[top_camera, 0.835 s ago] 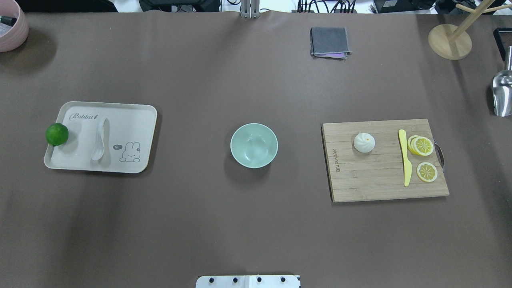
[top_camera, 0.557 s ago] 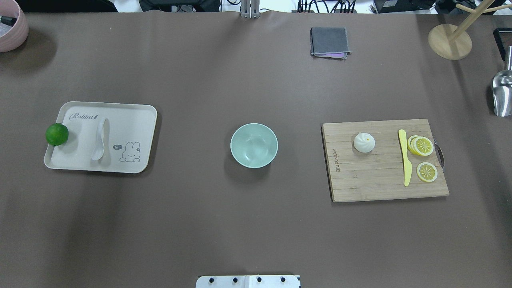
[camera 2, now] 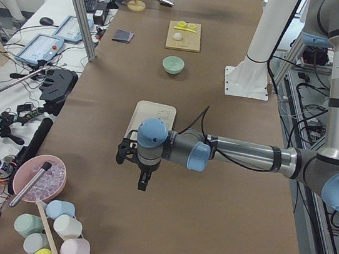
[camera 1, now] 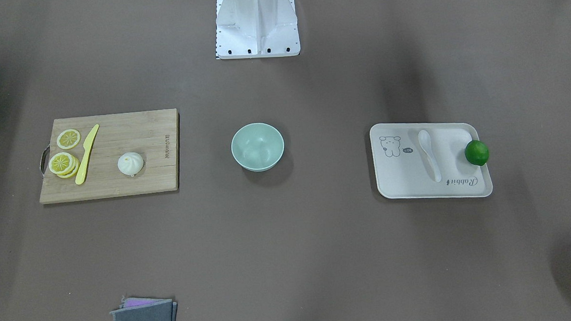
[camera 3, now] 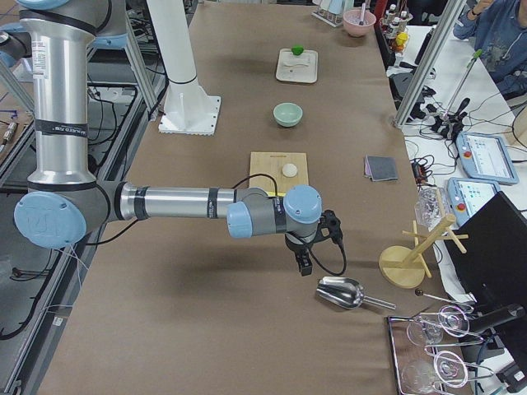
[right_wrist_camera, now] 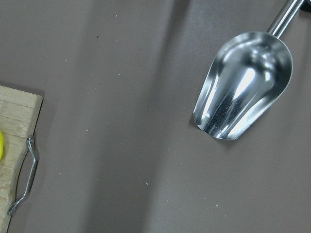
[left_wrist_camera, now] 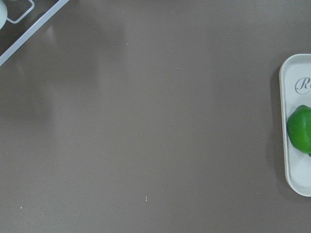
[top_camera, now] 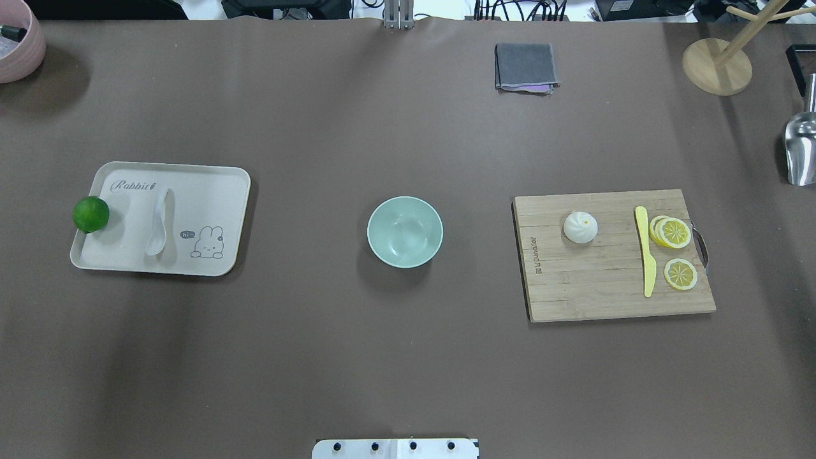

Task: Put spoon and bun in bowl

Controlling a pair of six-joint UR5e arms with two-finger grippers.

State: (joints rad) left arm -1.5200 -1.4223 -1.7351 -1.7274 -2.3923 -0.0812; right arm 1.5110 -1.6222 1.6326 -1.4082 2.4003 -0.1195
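The white spoon [top_camera: 158, 223] lies on a beige rabbit tray [top_camera: 210, 191] at the left. The white pleated bun [top_camera: 580, 227] sits on a wooden cutting board [top_camera: 593, 287] at the right. The mint-green bowl [top_camera: 405, 231] stands empty between them. All three also show in the front view: spoon [camera 1: 429, 154], bun [camera 1: 130, 164], bowl [camera 1: 257, 146]. My left gripper [camera 2: 141, 183] shows only in the left side view, above bare table beyond the tray. My right gripper [camera 3: 303, 265] shows only in the right side view, between board and scoop. I cannot tell whether either is open.
A green lime [top_camera: 90, 214] rests on the tray's left edge. A yellow knife [top_camera: 646, 255] and lemon slices [top_camera: 672, 233] lie on the board. A metal scoop [right_wrist_camera: 243, 92], a wooden stand [top_camera: 716, 65], a grey cloth [top_camera: 525, 66] and a pink bowl [top_camera: 16, 44] sit near the table's edges.
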